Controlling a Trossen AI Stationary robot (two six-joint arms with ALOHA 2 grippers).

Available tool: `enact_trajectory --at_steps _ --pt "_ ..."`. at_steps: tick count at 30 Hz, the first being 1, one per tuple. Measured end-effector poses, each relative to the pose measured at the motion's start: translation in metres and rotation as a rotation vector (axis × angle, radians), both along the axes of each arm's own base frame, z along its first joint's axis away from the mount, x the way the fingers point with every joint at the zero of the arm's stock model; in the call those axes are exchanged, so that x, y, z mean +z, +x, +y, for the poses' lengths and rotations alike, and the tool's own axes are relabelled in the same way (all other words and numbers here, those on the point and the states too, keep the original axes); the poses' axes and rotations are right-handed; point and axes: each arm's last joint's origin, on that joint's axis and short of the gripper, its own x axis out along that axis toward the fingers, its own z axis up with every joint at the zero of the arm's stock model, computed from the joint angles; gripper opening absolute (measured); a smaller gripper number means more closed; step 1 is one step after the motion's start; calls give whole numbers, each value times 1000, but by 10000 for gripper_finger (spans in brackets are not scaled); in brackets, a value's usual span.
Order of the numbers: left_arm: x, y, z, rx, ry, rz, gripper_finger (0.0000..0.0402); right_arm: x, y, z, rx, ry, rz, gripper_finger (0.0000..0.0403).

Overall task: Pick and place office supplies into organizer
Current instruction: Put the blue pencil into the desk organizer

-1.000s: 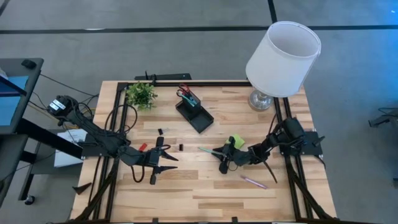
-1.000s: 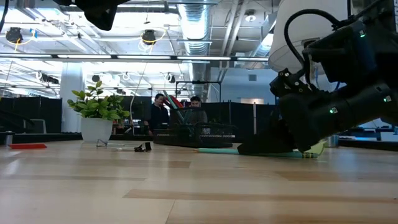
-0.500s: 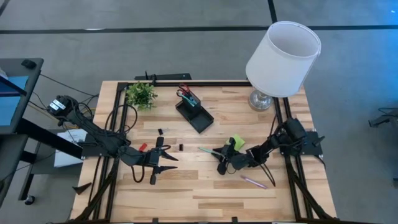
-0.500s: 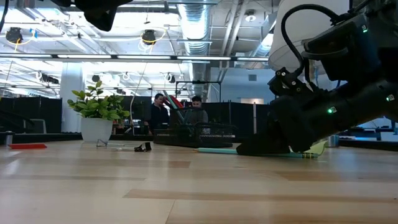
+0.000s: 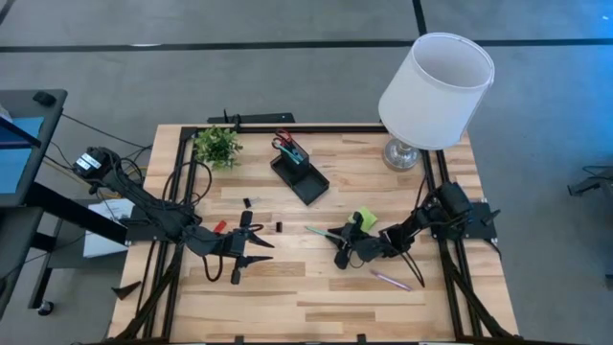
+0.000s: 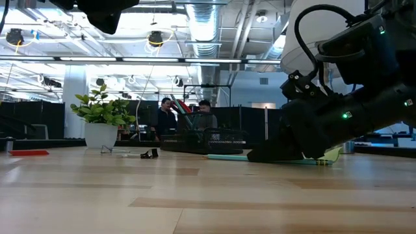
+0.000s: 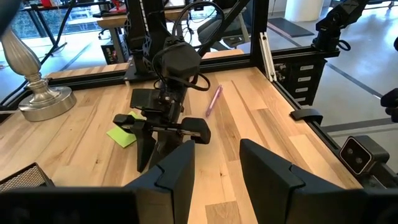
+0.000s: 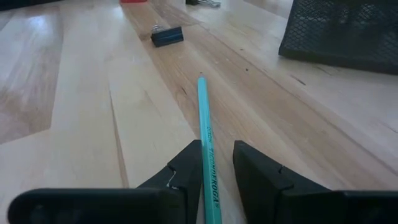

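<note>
Pale wooden plank tabletop [image 5: 316, 287]; my right gripper [image 8: 214, 163] narrowly straddles thin teal pencil [image 8: 205, 134], left gripper [image 7: 214, 165] parted, empty; office ceiling lights beyond.

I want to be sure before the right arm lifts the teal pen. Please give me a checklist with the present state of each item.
1. Teal pen lies between the right gripper jaws: ok, seen in the right wrist view.
2. Jaws closed firmly on the pen: not yet; a small gap shows on each side.
3. Pen lies flat on the table: ok.
4. Organizer stands upright, away from the gripper: ok; red-handled scissors already stand in its cup.
5. Left gripper out of the way: ok, it sits apart on the left side of the table.
6. Sticky-note pad clear of the lift: cannot tell; it lies close beside the right arm.
</note>
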Motion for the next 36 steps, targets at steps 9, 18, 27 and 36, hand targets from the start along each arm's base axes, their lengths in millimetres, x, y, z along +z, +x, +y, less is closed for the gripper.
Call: enact_trajectory --at_steps 9,18,27,36 --pt "0 0 0 0 0 0 125 10 -1 3 32 -119 -23 90" --pt "0 0 0 0 0 1 125 29 -4 15 54 -115 -51 90" --pt "0 0 0 2 -9 3 125 15 -38 21 -22 -89 -19 90" --pt "0 0 0 2 -6 0 125 -6 -53 29 -86 -61 -42 90"
